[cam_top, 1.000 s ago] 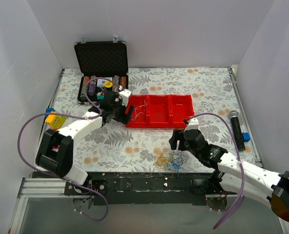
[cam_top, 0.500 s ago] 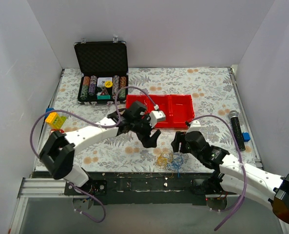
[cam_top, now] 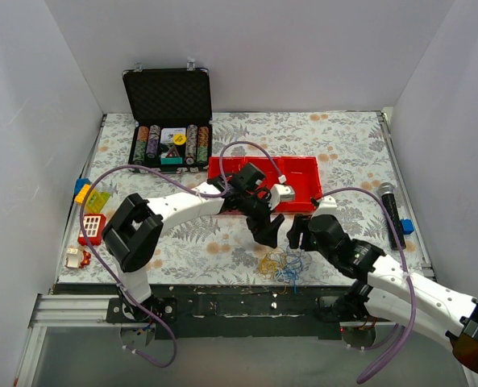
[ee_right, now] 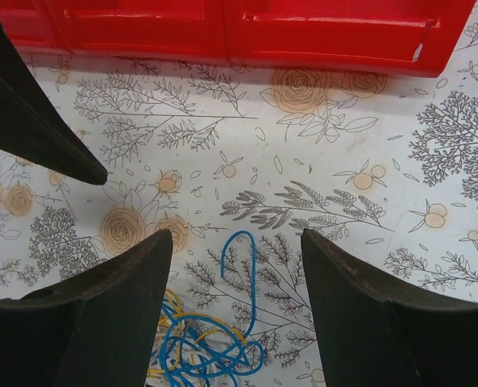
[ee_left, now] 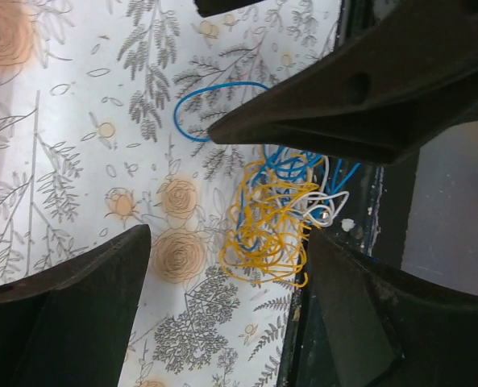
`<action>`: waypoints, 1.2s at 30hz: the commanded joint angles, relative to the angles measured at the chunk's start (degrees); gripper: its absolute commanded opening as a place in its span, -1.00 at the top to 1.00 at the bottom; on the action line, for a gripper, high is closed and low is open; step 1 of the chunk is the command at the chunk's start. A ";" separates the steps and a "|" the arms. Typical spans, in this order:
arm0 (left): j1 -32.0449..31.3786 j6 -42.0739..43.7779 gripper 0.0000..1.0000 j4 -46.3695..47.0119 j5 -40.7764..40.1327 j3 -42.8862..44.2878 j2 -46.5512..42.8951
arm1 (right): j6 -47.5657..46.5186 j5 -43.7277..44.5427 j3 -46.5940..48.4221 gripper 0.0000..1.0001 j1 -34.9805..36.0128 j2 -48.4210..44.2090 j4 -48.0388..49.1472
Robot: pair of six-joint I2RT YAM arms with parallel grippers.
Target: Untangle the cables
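Left hand [cam_top: 268, 231] swung from red tray [cam_top: 301, 173] toward cables [cam_top: 280, 265], beside right hand [cam_top: 297, 235].

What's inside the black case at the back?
The black case holds rows of colourful chips with some small items between them. Anything underneath is hidden.

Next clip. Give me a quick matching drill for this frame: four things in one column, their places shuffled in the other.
Things:
1. cables
2. red tray
3. black case
4. black cylinder

Places:
A. far left corner, lid up
B. right edge of the table
C. near edge, about centre
D. middle, long side left to right

Pairs: 1-C, 2-D, 3-A, 4-B
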 commanded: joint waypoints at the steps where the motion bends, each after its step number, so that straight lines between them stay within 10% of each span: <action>1: -1.50 1.27 -0.57 -0.40 4.92 1.45 0.81 | 0.48 1.87 2.84 -0.46 -0.08 -1.38 -1.89; 10: -3.17 2.15 -0.35 0.92 2.20 2.59 6.09 | 1.10 3.63 4.24 -0.40 -0.08 -4.98 -5.05; 21: -3.17 1.09 0.50 1.53 1.32 4.79 5.83 | 0.66 3.11 4.42 -0.38 -0.08 -5.87 -6.11; 30: -3.17 0.39 0.44 1.45 0.88 2.86 3.81 | 0.66 2.05 3.72 -0.38 -0.08 -5.69 -4.62; 36: -2.12 0.04 0.98 0.57 -1.23 2.86 1.97 | 0.57 1.87 3.36 -0.37 -0.08 -6.31 -4.88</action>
